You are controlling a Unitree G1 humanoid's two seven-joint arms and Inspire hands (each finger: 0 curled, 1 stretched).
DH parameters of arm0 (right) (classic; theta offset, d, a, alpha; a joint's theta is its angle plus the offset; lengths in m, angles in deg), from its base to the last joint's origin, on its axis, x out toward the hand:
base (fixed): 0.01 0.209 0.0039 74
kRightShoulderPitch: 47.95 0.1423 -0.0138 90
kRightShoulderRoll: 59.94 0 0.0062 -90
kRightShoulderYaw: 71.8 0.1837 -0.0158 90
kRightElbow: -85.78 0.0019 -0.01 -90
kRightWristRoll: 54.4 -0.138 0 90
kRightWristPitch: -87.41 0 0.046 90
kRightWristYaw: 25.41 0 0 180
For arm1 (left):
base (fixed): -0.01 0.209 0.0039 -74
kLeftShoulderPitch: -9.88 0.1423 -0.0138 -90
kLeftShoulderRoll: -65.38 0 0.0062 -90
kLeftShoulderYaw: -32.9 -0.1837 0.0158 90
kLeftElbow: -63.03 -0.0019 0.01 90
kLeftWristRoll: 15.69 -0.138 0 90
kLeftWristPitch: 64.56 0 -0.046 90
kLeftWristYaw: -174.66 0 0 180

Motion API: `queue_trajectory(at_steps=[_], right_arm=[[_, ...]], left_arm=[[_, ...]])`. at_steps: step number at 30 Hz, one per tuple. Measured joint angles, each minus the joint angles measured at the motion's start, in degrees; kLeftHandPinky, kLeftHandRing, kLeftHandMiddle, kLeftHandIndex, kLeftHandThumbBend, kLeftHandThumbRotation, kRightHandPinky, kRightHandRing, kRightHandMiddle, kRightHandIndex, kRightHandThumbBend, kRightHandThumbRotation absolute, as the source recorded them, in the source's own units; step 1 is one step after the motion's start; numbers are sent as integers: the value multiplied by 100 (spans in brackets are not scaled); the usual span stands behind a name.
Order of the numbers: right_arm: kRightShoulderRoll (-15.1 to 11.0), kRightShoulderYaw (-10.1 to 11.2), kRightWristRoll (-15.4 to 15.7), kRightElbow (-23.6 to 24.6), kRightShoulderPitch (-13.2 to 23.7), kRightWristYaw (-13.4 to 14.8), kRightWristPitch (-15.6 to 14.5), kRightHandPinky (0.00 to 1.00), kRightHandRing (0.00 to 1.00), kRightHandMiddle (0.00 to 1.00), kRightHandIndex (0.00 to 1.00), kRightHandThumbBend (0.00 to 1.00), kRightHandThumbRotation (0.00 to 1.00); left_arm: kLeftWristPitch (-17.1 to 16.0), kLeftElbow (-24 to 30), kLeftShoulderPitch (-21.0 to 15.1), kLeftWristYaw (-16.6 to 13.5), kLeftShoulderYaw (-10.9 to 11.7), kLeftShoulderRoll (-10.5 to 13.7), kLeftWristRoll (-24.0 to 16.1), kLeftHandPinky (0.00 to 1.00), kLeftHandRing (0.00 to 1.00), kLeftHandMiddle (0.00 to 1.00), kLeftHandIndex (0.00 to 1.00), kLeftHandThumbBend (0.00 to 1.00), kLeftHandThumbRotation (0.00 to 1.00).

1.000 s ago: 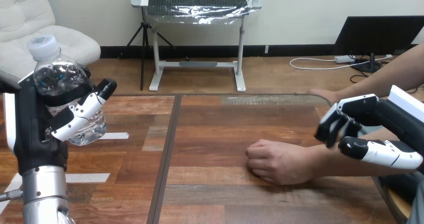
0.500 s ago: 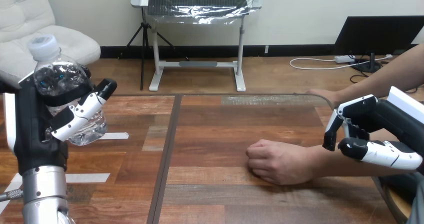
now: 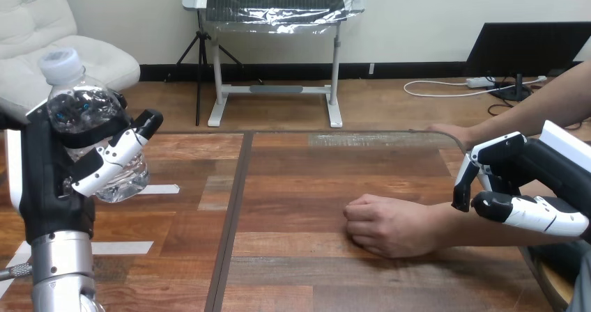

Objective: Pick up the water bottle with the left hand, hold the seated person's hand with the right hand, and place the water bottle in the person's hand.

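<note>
**Two hands raised, one bottle held off the table**

The left hand [image 3: 52, 186] stands above the table [image 3: 313, 180] on its upright silver forearm. Its fingers and thumb are curled round the water bottle [image 3: 83, 113]. The bottle is clear with a white cap and leans a little in that grasp. The cap rises above the hand, the rounded base shows just below the fingers, and the whole bottle is off the wood. Beneath and beside this hand, two strips of white tape [image 3: 159, 189] lie flat on the table.

The right hand [image 3: 530, 162] comes in from the right edge and sits over the person's forearm [image 3: 474, 228], close to the wrist. It does not grip the forearm but only hangs above it. Just ahead of this hand, toward the table's middle, the person's hand [image 3: 387, 225] rests on the wood as a loose fist, well apart from the bottle. Beyond the right hand, the person's other hand [image 3: 446, 131] lies at the table's far edge.
</note>
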Motion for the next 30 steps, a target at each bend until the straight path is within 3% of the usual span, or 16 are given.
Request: queue_trajectory(at_steps=[24, 30], right_arm=[[4, 0, -176, 5, 0, -69, -5, 2, 5, 11, 38, 100, 100], [-1, 1, -196, 82, 0, -162, -129, 1, 5, 10, 38, 100, 100]], left_arm=[[0, 0, 0, 1, 0, 0, -2, 24, 29, 34, 40, 60, 0], [0, 0, 0, 2, 0, 0, 11, 24, 29, 34, 40, 59, 0]])
